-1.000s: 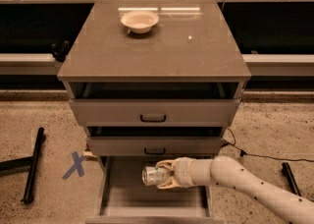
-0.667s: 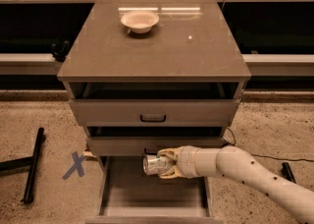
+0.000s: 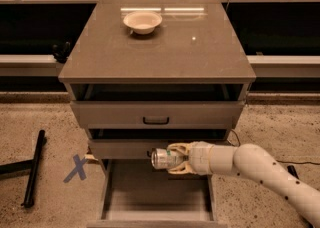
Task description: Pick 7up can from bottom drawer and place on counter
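Since the counter (image 3: 200,57) lies above and behind the gripper, the coming move is, I judge, a lift up toward its front edge. The bottom drawer (image 3: 150,192) stands pulled out, nothing on its visible floor. Reaching in from the right, the gripper (image 3: 175,158) hangs above it, before the middle drawer (image 3: 120,148), clamped round the 7up can (image 3: 161,158), whose long axis runs left-right, silvery end leftward. A white bowl (image 3: 142,22) sits near the counter's back.
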`<state>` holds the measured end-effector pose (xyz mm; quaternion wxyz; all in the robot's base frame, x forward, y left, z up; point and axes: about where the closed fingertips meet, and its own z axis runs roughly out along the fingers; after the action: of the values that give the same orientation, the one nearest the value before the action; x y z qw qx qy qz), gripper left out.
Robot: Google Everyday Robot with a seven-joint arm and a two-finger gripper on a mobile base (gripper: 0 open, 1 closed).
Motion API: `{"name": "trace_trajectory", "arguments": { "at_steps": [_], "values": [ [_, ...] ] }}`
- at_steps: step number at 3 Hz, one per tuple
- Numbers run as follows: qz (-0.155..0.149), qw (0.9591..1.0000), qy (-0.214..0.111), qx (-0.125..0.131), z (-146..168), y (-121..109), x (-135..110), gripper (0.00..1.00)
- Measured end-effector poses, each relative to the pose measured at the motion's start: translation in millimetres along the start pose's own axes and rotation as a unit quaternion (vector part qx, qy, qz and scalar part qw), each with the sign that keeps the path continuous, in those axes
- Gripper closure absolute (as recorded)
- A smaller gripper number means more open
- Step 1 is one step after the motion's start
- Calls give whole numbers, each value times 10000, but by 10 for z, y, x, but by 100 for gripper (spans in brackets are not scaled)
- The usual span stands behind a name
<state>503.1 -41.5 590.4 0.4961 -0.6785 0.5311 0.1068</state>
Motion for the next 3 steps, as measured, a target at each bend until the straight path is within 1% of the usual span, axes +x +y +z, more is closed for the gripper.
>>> {"name": "trace_trajectory", "arguments": {
  "at_steps": [1, 2, 3],
  "values": [
    [-19, 9990, -123, 428, -490, -484, -210, 100],
    [-122, 9969, -123, 761, -895, -952, -367, 100],
    [-113, 9968, -129, 782, -916, -984, -386, 100]
  ]
}}
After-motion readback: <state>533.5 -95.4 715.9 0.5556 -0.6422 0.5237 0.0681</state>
